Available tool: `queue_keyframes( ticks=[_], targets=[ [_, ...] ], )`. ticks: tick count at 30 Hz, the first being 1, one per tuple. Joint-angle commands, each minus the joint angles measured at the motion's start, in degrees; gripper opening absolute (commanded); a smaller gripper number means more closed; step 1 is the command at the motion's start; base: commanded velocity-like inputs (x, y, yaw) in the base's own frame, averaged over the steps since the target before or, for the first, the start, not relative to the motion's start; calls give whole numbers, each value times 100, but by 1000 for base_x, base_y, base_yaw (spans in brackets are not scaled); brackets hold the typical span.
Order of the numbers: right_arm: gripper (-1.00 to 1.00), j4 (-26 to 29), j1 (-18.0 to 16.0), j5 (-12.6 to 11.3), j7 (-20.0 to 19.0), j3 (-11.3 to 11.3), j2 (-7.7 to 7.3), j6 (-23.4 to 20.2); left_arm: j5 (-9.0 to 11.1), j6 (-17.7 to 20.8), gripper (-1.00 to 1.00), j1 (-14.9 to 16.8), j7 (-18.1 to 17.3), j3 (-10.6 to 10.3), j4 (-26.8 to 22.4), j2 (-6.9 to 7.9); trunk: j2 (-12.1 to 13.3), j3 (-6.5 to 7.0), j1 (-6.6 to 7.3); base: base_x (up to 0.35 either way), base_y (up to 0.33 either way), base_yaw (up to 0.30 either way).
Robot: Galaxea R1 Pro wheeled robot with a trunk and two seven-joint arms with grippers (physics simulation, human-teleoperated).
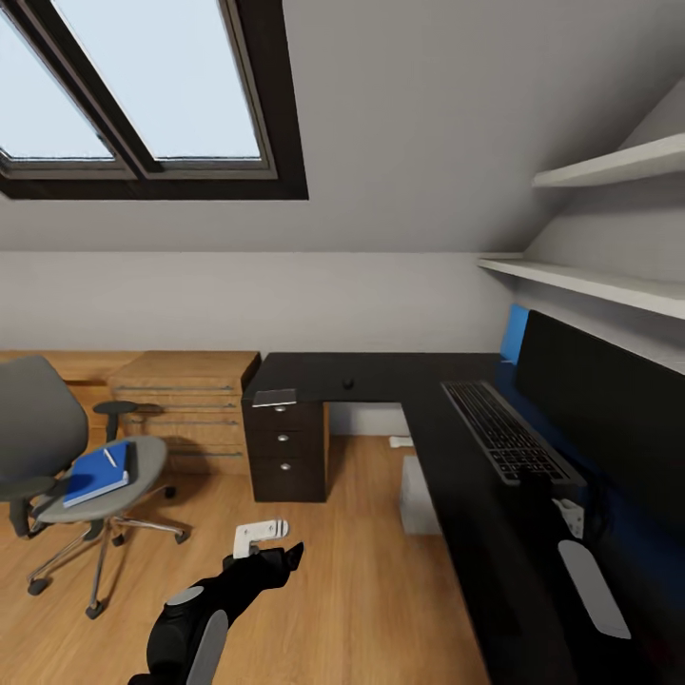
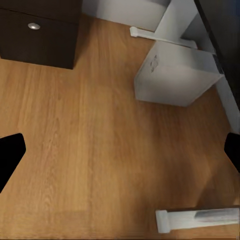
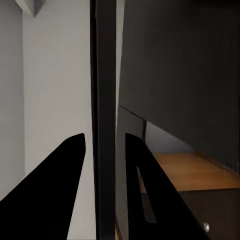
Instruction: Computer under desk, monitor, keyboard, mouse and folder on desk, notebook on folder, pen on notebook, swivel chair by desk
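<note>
The black L-shaped desk [image 1: 381, 376] runs along the right wall. On it the monitor [image 1: 609, 419] stands behind the keyboard [image 1: 504, 433]. My right gripper [image 1: 569, 506] is shut on the keyboard's near edge; in the right wrist view its fingers [image 3: 70, 190] straddle that thin panel [image 3: 104, 125]. The mouse [image 1: 348, 382] and the grey notebook [image 1: 274, 398] lie on the desk's far wing. The computer [image 1: 419, 495] [image 2: 175, 75] stands under the desk. At the left, the swivel chair [image 1: 38, 428] holds the blue folder [image 1: 90, 480], with the pen [image 1: 109, 458] on top. My left gripper [image 1: 281, 557] hangs open over the floor.
A light wood drawer unit [image 1: 185, 400] stands against the back wall between chair and desk. Black drawers [image 1: 285, 457] [image 2: 40, 35] sit under the desk's left end. White shelves [image 1: 599, 281] jut out above the monitor. Wood floor [image 1: 333, 590] lies between chair and desk.
</note>
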State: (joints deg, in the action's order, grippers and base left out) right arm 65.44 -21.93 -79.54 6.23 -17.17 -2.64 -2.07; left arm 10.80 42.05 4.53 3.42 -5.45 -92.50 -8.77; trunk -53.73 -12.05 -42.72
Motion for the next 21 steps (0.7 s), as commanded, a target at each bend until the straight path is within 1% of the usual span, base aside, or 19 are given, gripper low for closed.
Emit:
queue_keyframes(
  ticks=[1,5,8,10,13,16,19,21],
  targets=[
    [-100,8,-4,-33,34,-6,0,-22,53,29,100,4,36,0,-6,-2,-7,-8,3,-334,-183,0],
    [-100,-37,-4,-34,43,1,23,-18,53,30,100,4,34,0,-5,-2,-7,-8,3,-334,-183,0],
    [-100,-281,-11,-33,37,35,66,-10,53,31,100,4,33,0,-5,-2,-7,-8,3,-331,-183,0],
    [-100,-557,-28,-28,20,71,87,-3,53,32,100,4,30,2,-5,-2,-7,-8,3,-328,-183,0],
    [-100,-676,-36,-24,8,85,98,10,53,32,100,4,29,7,-5,0,-7,-8,3,-305,-181,0],
    [-100,-715,-38,-26,-12,94,144,17,58,32,100,4,29,14,-5,4,-7,-8,3,-193,-150,0],
    [-100,-732,-39,-26,-84,111,290,22,62,32,100,4,29,29,-5,7,-7,-8,3,-49,-55,0],
    [-100,-733,-39,-26,-115,115,308,21,62,28,100,4,28,33,-5,7,-7,-8,3,-7,-7,0]
  ],
)
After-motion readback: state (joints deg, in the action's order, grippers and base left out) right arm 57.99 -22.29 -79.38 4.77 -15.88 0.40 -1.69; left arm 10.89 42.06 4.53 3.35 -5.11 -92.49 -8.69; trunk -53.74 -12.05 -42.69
